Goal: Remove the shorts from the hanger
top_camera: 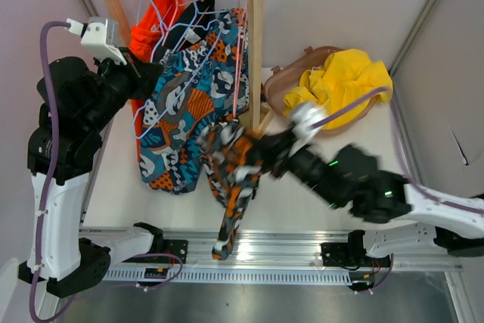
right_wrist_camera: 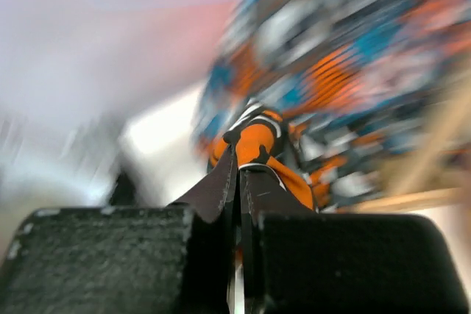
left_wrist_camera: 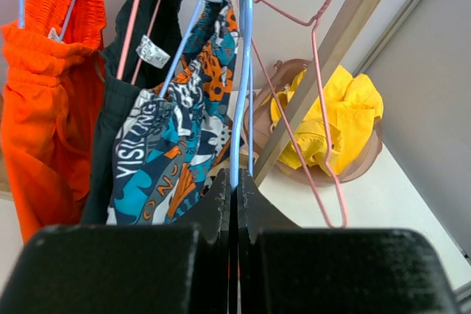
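- left gripper (left_wrist_camera: 234, 180) pinched tight on blue hanger (left_wrist_camera: 241, 71) wire; teal-orange-black shorts (top_camera: 185, 104) hang on rack (top_camera: 255, 43) beside black shorts (top_camera: 195, 14) and orange shorts (top_camera: 147, 32)
- right gripper (right_wrist_camera: 239, 163) clamped on camouflage shorts (top_camera: 233, 179); cloth dangles from it just beside rack post; wrist view blurred
- yellow shorts (top_camera: 349, 73) heaped in brown basket (top_camera: 278, 85), on the table right of rack

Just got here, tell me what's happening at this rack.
Shorts are being taken off a wooden rack. The left arm has its jaws shut on a blue hanger, while the right arm grips the camouflage shorts, which dangle in front of the rack; whether they are fully off a hanger is unclear. The yellow shorts already lie in a brown basket. The orange shorts, black shorts and teal-print shorts hang on the rack.
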Robot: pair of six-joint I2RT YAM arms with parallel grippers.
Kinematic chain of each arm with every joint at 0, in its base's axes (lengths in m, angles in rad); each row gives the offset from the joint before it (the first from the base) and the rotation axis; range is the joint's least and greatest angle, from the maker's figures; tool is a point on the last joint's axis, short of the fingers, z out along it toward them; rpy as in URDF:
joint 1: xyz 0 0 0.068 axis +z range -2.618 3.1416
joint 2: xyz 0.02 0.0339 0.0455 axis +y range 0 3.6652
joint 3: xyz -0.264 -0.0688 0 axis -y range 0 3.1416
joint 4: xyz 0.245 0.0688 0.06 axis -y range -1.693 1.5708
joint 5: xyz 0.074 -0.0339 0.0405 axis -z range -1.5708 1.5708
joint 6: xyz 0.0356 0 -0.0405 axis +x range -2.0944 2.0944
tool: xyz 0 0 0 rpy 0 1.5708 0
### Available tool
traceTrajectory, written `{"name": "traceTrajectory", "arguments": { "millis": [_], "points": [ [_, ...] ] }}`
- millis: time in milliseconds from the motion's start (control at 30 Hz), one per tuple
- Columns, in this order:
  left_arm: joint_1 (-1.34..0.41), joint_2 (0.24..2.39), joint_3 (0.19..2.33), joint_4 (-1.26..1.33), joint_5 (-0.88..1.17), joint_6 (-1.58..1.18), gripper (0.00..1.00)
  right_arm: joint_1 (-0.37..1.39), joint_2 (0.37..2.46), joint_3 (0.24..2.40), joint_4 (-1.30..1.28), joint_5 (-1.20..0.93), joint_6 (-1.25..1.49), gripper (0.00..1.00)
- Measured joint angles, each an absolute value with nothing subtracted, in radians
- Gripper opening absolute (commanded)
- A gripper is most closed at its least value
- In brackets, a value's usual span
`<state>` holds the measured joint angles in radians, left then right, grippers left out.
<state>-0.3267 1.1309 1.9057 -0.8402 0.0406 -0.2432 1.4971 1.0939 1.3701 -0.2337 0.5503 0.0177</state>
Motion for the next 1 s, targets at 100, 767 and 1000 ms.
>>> {"name": "traceTrajectory", "arguments": {
  "millis": [100, 767, 1000],
  "points": [
    [-0.327, 1.117, 1.903, -0.839, 0.028, -0.233, 0.00, 1.328, 1.013, 1.457, -0.160, 0.628, -0.080, 0.00],
    [-0.327, 1.151, 1.818, -0.756, 0.029, -0.215, 0.00, 0.230, 1.984, 2.472, -0.201, 0.080, 0.022, 0.00],
    [-0.327, 1.162, 1.818, -0.731, 0.032, -0.205, 0.00, 0.157, 2.062, 2.502, -0.186, 0.016, 0.096, 0.00]
  ]
}}
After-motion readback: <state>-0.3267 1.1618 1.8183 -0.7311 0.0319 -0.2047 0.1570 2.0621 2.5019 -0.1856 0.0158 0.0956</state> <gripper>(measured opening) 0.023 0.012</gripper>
